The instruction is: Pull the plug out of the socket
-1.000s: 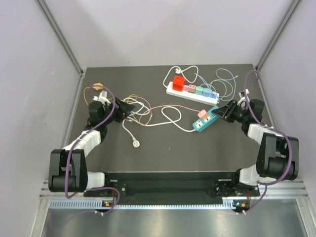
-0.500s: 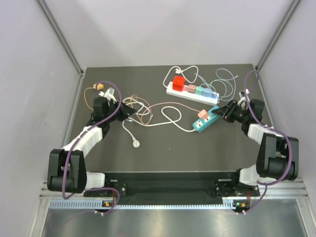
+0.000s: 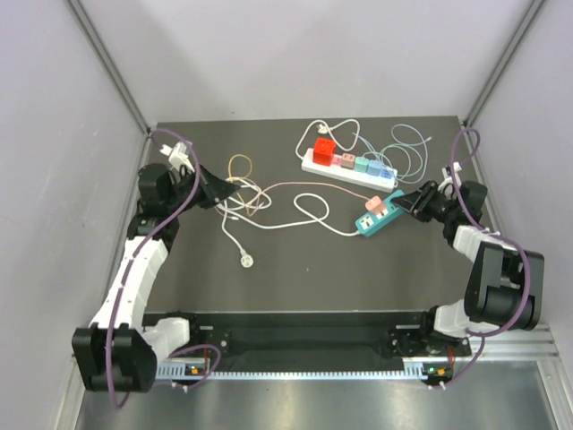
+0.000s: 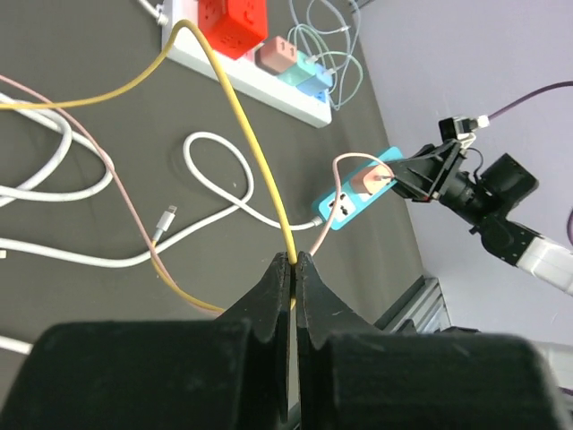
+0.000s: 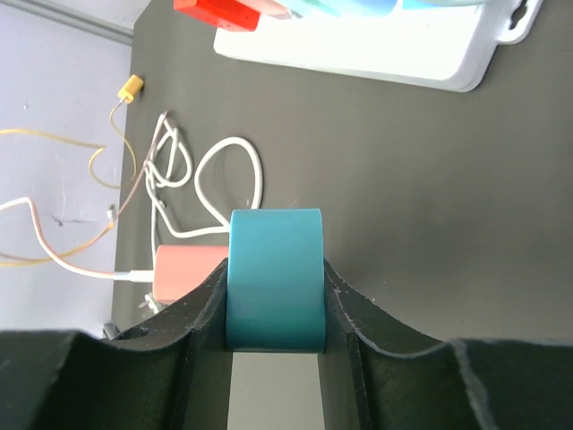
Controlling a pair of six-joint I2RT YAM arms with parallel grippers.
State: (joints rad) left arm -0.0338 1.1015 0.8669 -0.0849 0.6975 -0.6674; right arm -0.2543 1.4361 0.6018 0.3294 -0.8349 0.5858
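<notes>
Evidently unfinished: right fingers (image 5: 201, 313) clamp the teal plastic power strip (image 5: 273, 260) at 3 o'clock, its pink plug (image 4: 365, 179) still seated; left fingers (image 4: 269, 305) pinch a thin yellow cable (image 4: 252, 152).

Black-white arms (image 3: 132, 269); purple cables (image 4: 533, 98); fingers (image 4: 264, 305) apparently black.

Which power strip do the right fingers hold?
The teal strip, clamped between the right fingers, with the pink plug in it. The white strip, carrying the red plug, lies free farther back.
</notes>
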